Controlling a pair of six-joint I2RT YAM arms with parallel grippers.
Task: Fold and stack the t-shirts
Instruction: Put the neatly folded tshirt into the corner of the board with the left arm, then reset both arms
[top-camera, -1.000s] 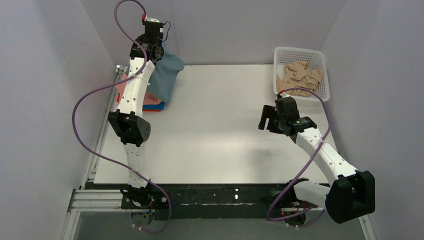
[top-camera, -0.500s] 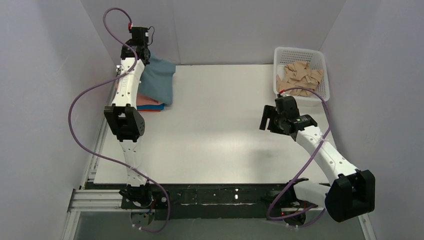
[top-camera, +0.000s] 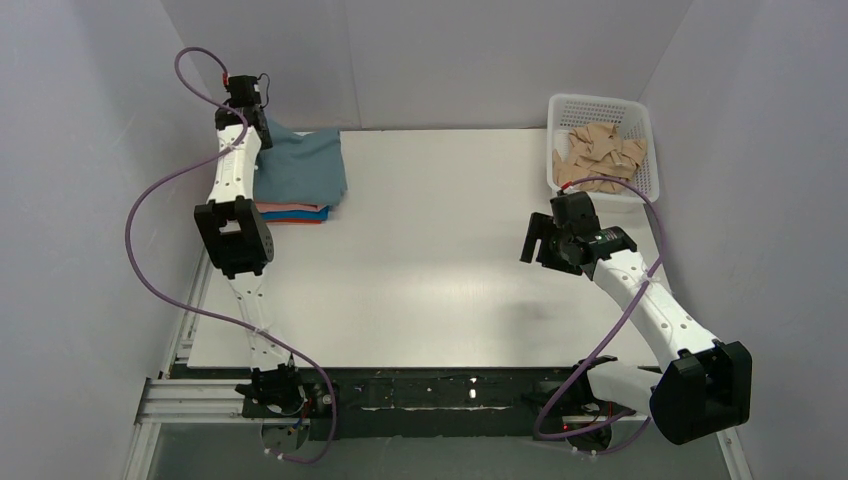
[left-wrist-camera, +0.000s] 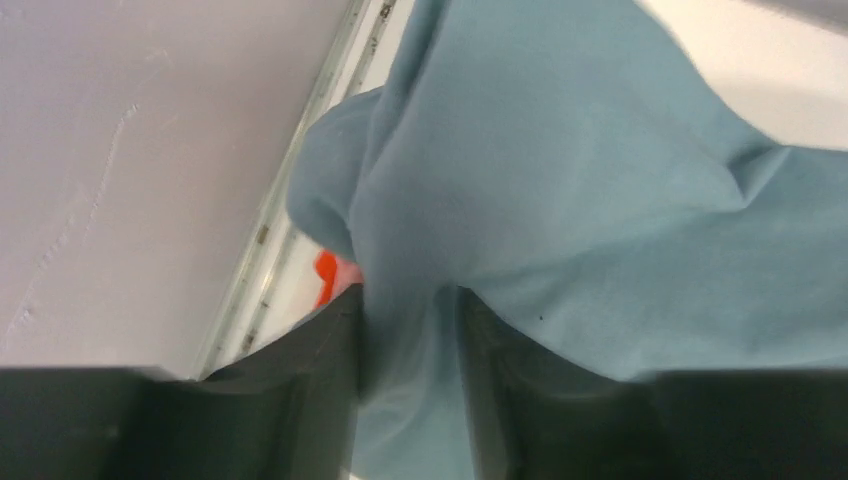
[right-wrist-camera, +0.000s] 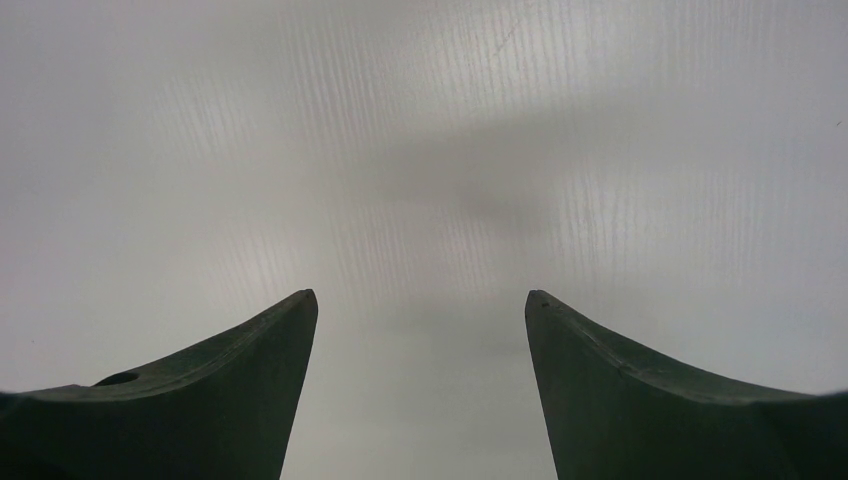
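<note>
The left gripper (left-wrist-camera: 410, 310) pinches a fold of the grey-blue shirt (left-wrist-camera: 600, 180), which spreads from it over the pink, blue and orange stack (top-camera: 293, 212) just beneath, close to the pale wall (top-camera: 90, 150). The right gripper (right-wrist-camera: 420, 300) gapes wide above bare white bench (right-wrist-camera: 420, 120). A white basket (top-camera: 600, 103) stands beyond it.

No text, label, brand, number or sign can be read in any of the views; nothing legible is made out.
</note>
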